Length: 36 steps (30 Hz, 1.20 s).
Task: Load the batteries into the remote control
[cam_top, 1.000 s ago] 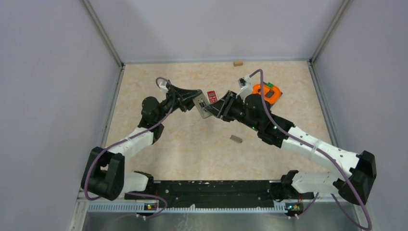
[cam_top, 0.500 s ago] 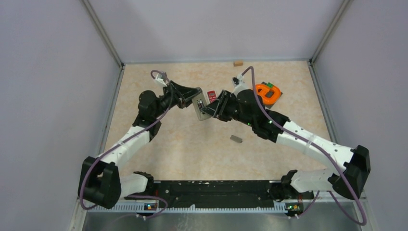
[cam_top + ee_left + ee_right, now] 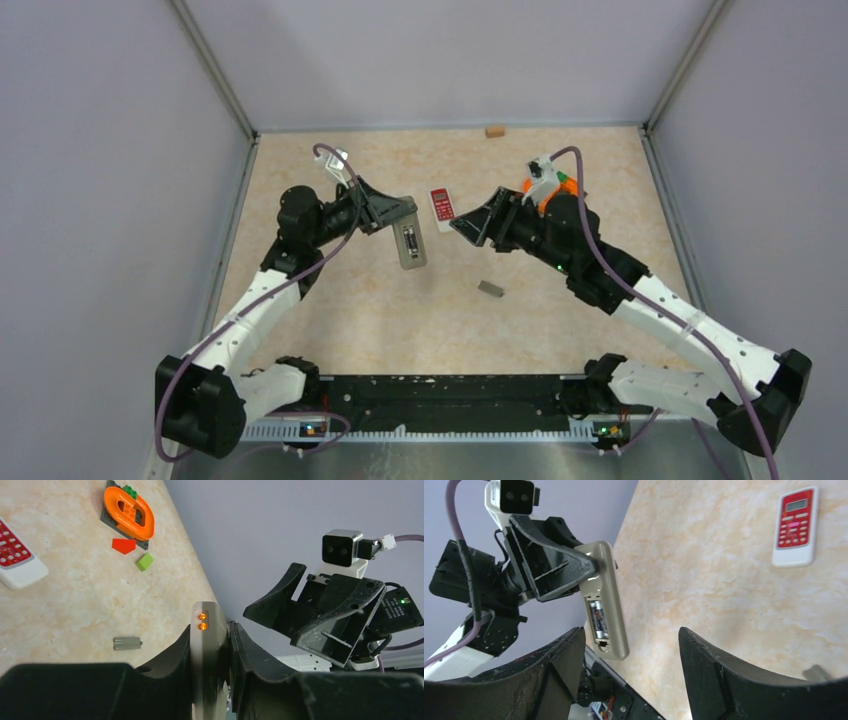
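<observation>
My left gripper (image 3: 398, 213) is shut on the top end of a beige remote control (image 3: 410, 245) and holds it above the table. The remote's back faces the right wrist view. Its compartment is open there, with dark batteries (image 3: 597, 616) lying in it. In the left wrist view the remote (image 3: 209, 645) stands edge-on between my fingers, with two orange lights at its tip. My right gripper (image 3: 474, 221) is open and empty, a short way right of the remote. Its fingers (image 3: 569, 645) do not touch the remote.
A red-and-white remote (image 3: 440, 205) lies flat behind the two grippers. A small grey piece (image 3: 490, 289) with a nub on one end lies nearer the bases. An orange ring (image 3: 127, 512) on a dark plate, a red piece (image 3: 123, 545) and a green block (image 3: 144, 561) sit far right. A wooden block (image 3: 494, 130) lies by the back wall.
My right gripper has let go at the remote, opened and drawn back to the right. The left arm has swung the remote slightly down and turned it more upright.
</observation>
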Each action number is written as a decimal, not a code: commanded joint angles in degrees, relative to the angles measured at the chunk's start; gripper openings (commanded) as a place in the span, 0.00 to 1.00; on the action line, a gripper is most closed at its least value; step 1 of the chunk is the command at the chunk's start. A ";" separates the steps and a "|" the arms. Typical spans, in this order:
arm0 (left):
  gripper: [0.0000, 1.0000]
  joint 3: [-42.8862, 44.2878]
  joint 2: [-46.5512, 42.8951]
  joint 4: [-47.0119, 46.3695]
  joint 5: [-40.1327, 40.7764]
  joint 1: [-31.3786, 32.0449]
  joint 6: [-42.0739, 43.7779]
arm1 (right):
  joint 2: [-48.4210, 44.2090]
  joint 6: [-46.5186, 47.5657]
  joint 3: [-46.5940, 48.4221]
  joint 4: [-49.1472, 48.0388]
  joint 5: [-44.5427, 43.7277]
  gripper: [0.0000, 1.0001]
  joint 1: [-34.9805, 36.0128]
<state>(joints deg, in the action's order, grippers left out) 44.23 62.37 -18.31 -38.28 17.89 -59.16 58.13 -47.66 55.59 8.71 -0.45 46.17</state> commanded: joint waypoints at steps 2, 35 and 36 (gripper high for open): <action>0.00 1.86 -2.42 0.20 -2.69 -0.84 5.98 | -1.34 7.88 0.61 5.28 -3.36 0.70 -1.92; 0.00 -0.76 -3.22 -8.84 -12.46 -1.28 3.37 | 13.98 11.13 -0.46 -24.03 19.17 0.63 2.05; 0.00 -0.76 -3.22 -8.92 -12.62 -1.28 3.28 | 14.03 10.73 -0.34 -24.00 18.64 0.63 2.08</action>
<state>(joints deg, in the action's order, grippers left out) 43.77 60.12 -23.09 -49.01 16.62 -54.74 71.48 -35.64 51.68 -11.53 20.75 47.83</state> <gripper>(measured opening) 0.300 0.632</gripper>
